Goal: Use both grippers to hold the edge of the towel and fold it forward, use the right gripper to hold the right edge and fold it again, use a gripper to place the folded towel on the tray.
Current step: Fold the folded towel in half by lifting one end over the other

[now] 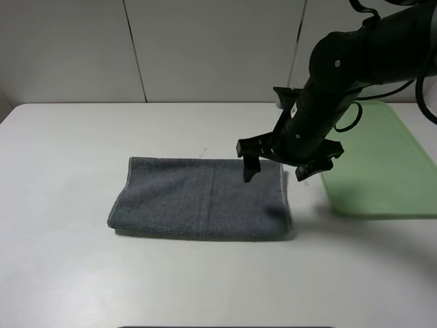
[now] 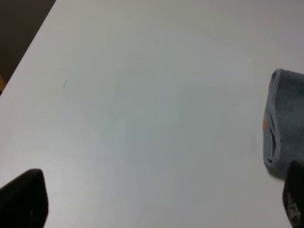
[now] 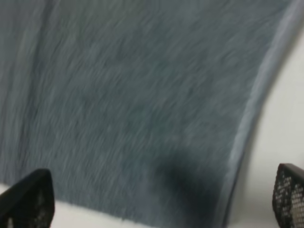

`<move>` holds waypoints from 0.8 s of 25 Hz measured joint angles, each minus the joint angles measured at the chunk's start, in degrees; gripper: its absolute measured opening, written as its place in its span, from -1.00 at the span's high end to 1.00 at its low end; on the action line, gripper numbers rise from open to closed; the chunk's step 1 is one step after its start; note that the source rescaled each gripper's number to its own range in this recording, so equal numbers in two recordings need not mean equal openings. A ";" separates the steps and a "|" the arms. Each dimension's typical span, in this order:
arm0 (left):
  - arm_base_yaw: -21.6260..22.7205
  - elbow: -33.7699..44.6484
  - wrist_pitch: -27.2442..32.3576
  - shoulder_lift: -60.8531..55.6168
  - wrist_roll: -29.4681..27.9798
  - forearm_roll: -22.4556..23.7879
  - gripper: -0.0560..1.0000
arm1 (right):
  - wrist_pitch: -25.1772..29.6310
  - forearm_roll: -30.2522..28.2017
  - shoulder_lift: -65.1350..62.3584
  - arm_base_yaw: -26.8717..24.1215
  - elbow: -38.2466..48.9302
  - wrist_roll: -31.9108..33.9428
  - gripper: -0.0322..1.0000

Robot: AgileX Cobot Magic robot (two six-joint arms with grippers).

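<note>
Counter (image 1: 68, 150): white and flat, carrying the towel and the tray; pale wall panels (image 1: 205, 48) stand behind it.
Left jaws: out of sight in the high view. The left wrist view shows two dark fingertips (image 2: 23, 199) spread far apart with nothing between them and bare counter beneath.
Towel (image 1: 198, 198): dark grey terry, folded over into a long band. It lies flat near the middle of the counter, its long side running left to right, and well apart from the tray's middle.
Towel end, left wrist view: the layered end (image 2: 287, 123) lies on the counter near one fingertip, with a sliver of orange showing between the layers.
Edge of the towel (image 1: 285, 198): a pale stitched hem down the right end; in the right wrist view it runs as a light strip (image 3: 251, 109) beside the white counter.
Right arm (image 1: 341, 68): all black, reaching down from the upper right over the towel's right end.
Right jaws: spread wide and pinching nothing. One finger (image 1: 250, 167) hangs over the grey cloth and the other (image 1: 311, 169) is past the hem, over the strip of counter between towel and tray. I cannot tell whether a tip touches the cloth.
Tray (image 1: 389, 157): light green, rounded corners, low rim, on the counter just right of the towel, with nothing visible on it.
</note>
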 joint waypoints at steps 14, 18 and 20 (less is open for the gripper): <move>0.00 0.00 0.00 0.00 0.00 0.00 -1.00 | -5.58 -1.00 6.11 -6.66 0.00 0.65 -1.00; 0.00 0.00 0.00 0.00 0.00 0.00 -1.00 | -5.58 -1.77 7.57 -6.66 0.00 0.60 -1.00; 0.00 0.00 0.04 0.00 0.00 0.00 -1.00 | -5.53 -1.99 8.21 -6.66 0.00 0.60 -1.00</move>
